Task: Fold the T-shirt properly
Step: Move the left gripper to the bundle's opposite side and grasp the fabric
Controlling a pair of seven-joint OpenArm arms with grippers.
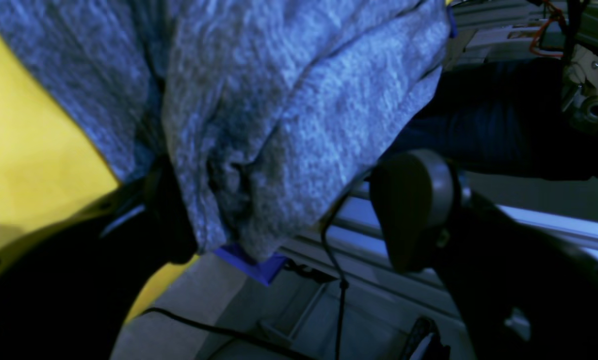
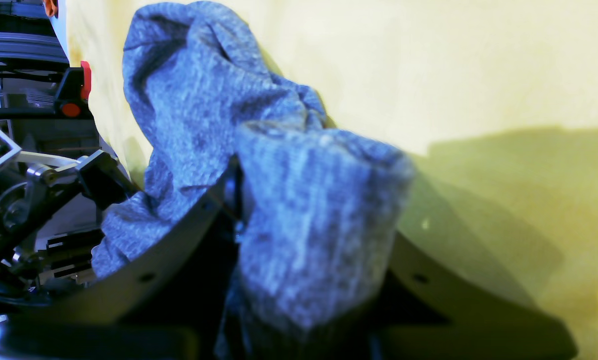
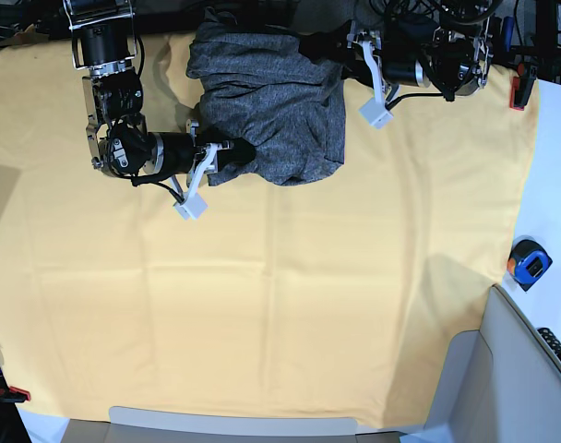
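The heather-grey T-shirt (image 3: 271, 101) lies bunched at the far middle of the yellow-orange cloth sheet (image 3: 280, 295). My right gripper (image 3: 232, 152) reaches in from the left and is shut on the shirt's near left edge. In the right wrist view, a thick wad of grey knit (image 2: 309, 220) fills the right gripper (image 2: 314, 200). My left gripper (image 3: 317, 44) sits at the shirt's far right corner. In the left wrist view the left gripper (image 1: 289, 220) is open, its jaws wide apart. Shirt fabric (image 1: 279, 115) lies between them, and the right-hand finger (image 1: 411, 210) stands just clear of it.
A blue and orange tape measure (image 3: 528, 263) lies off the sheet at the right. A red clamp (image 3: 517, 92) holds the sheet's far right edge, and another clamp (image 3: 13, 394) the near left corner. A grey panel (image 3: 502, 378) stands at the near right.
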